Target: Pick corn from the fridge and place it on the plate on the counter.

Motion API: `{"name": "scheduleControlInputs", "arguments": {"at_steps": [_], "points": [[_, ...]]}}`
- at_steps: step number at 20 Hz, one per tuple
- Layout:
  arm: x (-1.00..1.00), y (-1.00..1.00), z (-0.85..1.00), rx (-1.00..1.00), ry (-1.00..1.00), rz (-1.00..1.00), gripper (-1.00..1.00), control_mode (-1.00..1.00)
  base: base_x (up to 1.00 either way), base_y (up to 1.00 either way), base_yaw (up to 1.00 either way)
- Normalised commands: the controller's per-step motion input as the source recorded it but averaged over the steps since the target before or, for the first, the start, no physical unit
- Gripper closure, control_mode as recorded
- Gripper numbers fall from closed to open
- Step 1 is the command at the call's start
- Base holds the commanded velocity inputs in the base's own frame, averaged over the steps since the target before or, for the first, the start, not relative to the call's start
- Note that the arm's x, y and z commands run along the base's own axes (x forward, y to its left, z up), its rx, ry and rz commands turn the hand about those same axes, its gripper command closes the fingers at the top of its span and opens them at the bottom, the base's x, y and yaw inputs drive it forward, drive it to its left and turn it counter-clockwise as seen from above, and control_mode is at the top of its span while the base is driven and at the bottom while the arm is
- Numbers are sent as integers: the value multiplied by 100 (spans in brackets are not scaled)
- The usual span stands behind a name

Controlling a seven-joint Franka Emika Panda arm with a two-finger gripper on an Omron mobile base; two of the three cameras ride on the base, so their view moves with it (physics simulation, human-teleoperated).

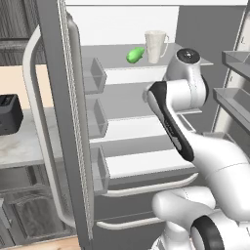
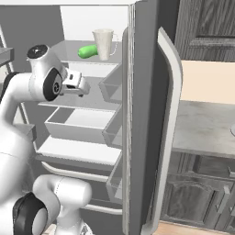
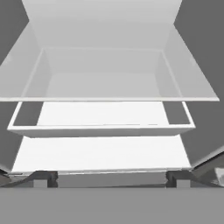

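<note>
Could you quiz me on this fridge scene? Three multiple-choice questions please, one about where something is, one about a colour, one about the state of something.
1. Where does the corn lie?
A. On the fridge's top shelf, beside the white mug
B. In a door bin
C. On the counter

2. What colour is the corn?
A. Yellow
B. Bright green
C. Red

3. In what state are the fridge doors?
A. Shut
B. Swung wide open
C. Taken off

Answers:
1. A, since both base views show the cob on the uppermost shelf, next to the mug.
2. B, as it shows as a smooth green oval in both base views.
3. B, for the white interior, the shelves and the door bins are all exposed, while the gripper looks in at the lower shelves from the hand view.
</note>
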Motion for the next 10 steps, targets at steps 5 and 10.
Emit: {"name": "scheduleControlInputs", "arguments": {"at_steps": [5,10], "points": [[0,5,40,0,-15,-6,-100,-100,0,0,0],[0,7,44,0,-8,-2,-100,-100,0,0,0]]}}
